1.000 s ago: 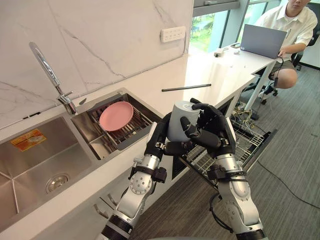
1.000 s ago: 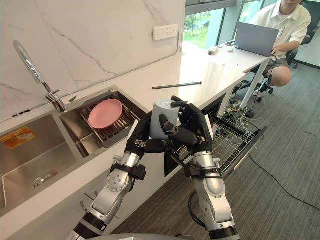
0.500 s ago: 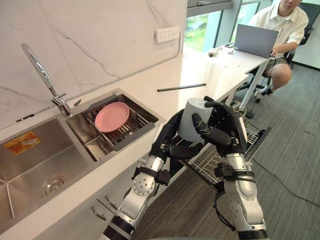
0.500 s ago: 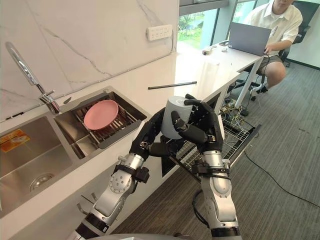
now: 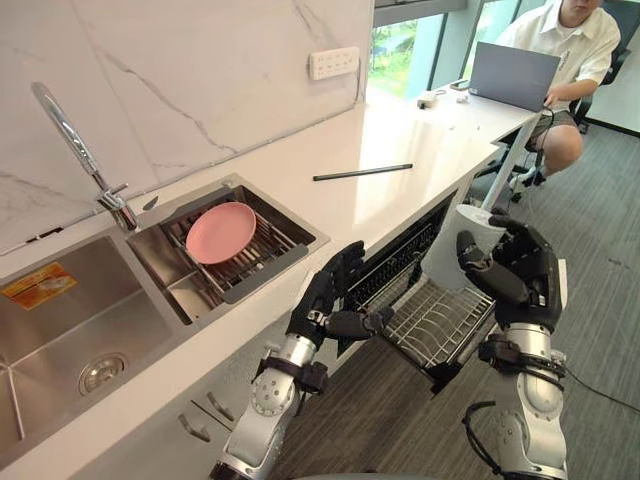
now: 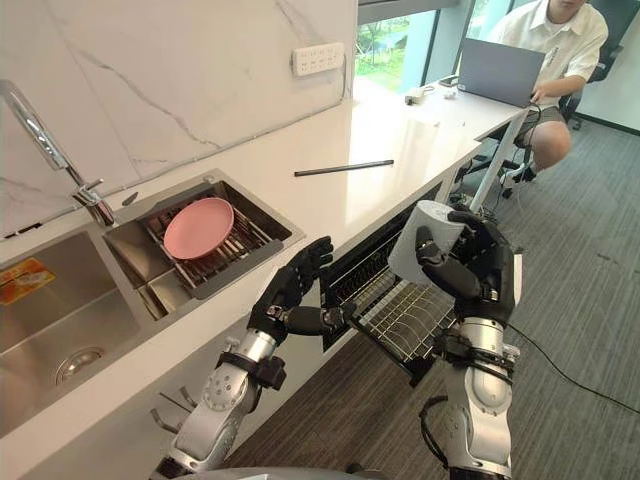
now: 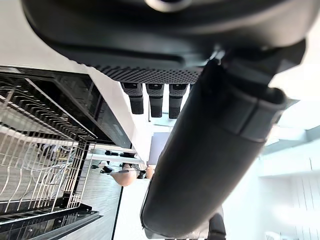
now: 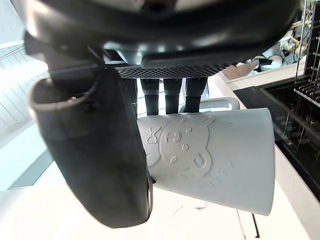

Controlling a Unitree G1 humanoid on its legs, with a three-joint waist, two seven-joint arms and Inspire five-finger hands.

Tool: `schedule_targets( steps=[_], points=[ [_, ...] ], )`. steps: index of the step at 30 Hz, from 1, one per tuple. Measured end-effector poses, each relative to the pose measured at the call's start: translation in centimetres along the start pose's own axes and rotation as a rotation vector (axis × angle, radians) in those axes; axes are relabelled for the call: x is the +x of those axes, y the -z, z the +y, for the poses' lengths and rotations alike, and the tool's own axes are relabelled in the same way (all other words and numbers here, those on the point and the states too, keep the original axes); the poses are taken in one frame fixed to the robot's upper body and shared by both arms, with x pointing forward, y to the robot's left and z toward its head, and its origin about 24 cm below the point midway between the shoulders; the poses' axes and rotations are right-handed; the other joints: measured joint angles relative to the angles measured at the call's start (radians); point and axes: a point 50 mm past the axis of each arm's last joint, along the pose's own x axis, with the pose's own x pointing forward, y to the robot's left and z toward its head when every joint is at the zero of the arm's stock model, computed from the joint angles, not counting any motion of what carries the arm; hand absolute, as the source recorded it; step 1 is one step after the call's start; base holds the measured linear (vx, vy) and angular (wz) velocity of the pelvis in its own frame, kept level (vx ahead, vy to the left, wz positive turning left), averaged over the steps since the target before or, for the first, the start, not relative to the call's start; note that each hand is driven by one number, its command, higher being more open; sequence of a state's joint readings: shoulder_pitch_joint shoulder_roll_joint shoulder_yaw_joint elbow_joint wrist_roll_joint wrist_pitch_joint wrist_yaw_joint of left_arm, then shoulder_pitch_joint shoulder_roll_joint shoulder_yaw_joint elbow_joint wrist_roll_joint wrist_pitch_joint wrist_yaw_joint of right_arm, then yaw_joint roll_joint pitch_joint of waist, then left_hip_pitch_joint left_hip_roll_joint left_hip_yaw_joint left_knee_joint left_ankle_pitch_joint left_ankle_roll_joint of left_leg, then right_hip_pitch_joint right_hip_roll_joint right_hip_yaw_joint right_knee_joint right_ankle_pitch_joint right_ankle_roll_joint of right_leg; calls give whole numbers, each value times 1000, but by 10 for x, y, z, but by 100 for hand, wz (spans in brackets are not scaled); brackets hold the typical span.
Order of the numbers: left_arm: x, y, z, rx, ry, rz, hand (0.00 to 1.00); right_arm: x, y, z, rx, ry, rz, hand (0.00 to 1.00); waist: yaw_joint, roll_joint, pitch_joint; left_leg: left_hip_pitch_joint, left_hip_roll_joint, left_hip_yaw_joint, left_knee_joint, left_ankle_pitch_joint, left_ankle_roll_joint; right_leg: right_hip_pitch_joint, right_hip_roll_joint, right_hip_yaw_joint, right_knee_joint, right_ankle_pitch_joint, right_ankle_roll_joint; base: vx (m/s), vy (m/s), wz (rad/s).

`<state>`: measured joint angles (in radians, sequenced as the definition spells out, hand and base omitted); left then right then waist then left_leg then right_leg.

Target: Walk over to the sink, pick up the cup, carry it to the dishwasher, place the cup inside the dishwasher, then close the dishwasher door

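Observation:
A pale grey cup (image 5: 445, 255) with an embossed bear (image 8: 215, 160) is tilted in my right hand (image 5: 525, 270), whose fingers and thumb (image 8: 110, 160) wrap round it. The cup hangs above the pulled-out wire rack (image 5: 435, 322) of the open dishwasher (image 6: 350, 270) under the counter. My left hand (image 5: 335, 300) hovers in front of the counter edge, left of the rack, fingers relaxed and empty; its thumb (image 7: 210, 160) shows beside the rack (image 7: 35, 150).
A steel sink (image 5: 70, 320) with a faucet (image 5: 75, 140) lies to the left, with a pink plate (image 5: 220, 232) on a drainer. A black rod (image 5: 362, 172) rests on the counter. A person with a laptop (image 5: 512, 75) sits at the far desk.
My left hand has let go of the cup and dropped back by the counter. The right hand alone has carried the cup rightward over the dishwasher rack.

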<state>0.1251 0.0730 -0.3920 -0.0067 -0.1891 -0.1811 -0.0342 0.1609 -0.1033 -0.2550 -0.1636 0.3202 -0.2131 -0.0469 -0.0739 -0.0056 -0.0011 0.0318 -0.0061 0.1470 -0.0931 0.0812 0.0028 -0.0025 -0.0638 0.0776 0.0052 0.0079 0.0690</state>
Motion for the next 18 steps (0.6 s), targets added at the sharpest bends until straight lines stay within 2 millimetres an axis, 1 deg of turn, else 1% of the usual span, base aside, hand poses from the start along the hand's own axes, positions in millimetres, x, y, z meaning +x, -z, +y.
schedule_targets(
  steps=[2, 5, 7, 8, 9, 10, 11, 12, 14, 17, 18],
  points=[
    [-8, 7, 3, -23, -11, 29, 90, 0, 3, -2, -14, 7, 14, 30, 2, -2, 1, -1, 0, -1, 0, 0, 0, 0, -1, -1, 0, 0, 0, -5, 0, 2],
    [-22, 27, 7, -38, -25, 126, 90, -2, 13, -9, -51, 28, 56, 30, 3, -3, 2, -7, -1, -6, 0, 0, -1, -1, -7, -8, -3, -2, 2, -11, 11, 7],
    [-37, 49, 12, -40, -41, 234, 90, -4, 19, -15, -85, 31, 92, 30, 3, -4, 3, -13, -1, -10, 0, -1, -1, -4, -8, -9, -5, -2, 1, -2, 0, 5],
    [-51, 65, 18, -43, -63, 320, 90, -5, 24, -18, -103, 34, 114, 30, 3, -5, 4, -23, -1, -11, 0, -1, -1, -13, -8, -12, -5, -2, 1, 1, -3, 3],
    [-56, 71, 20, -46, -76, 353, 90, -5, 24, -19, -110, 36, 120, 30, 3, -5, 5, -27, -1, -12, 0, -1, -1, -16, -8, -12, -5, -2, 1, 6, -7, 6],
    [-66, 82, 26, -49, -112, 419, 90, -6, 27, -23, -134, 39, 135, 30, 2, -6, 13, -32, -1, -15, 0, -1, -1, -19, -8, -17, -5, -2, 1, 10, -8, 8],
    [-74, 90, 32, -53, -144, 460, 90, -6, 30, -26, -151, 40, 150, 30, 3, -6, 18, -33, -1, -18, 0, -1, -1, -19, -8, -20, -4, -3, -1, 11, -8, 10],
    [-80, 94, 36, -51, -164, 486, 90, -7, 32, -28, -161, 42, 161, 30, 3, -5, 20, -34, -1, -20, 0, -1, -1, -20, -8, -23, -4, -3, -2, 13, -9, 12],
    [-95, 104, 52, -20, -234, 559, 90, -8, 37, -36, -198, 63, 191, 30, 6, -10, 38, -45, -2, -29, 0, 0, -2, -27, -9, -34, 0, -3, -9, 12, -6, 15],
    [-109, 105, 77, 50, -316, 605, 90, -5, 39, -44, -247, 78, 209, 30, 6, -5, 90, -66, -7, -51, 5, 9, 1, -41, -14, -56, 7, -6, -7, 8, 0, 21],
    [-112, 106, 81, 61, -329, 612, 90, -4, 40, -45, -256, 79, 214, 30, 6, -5, 96, -74, -7, -53, 6, 9, 0, -47, -15, -60, 9, -6, -7, 13, 8, 15]
  ],
)
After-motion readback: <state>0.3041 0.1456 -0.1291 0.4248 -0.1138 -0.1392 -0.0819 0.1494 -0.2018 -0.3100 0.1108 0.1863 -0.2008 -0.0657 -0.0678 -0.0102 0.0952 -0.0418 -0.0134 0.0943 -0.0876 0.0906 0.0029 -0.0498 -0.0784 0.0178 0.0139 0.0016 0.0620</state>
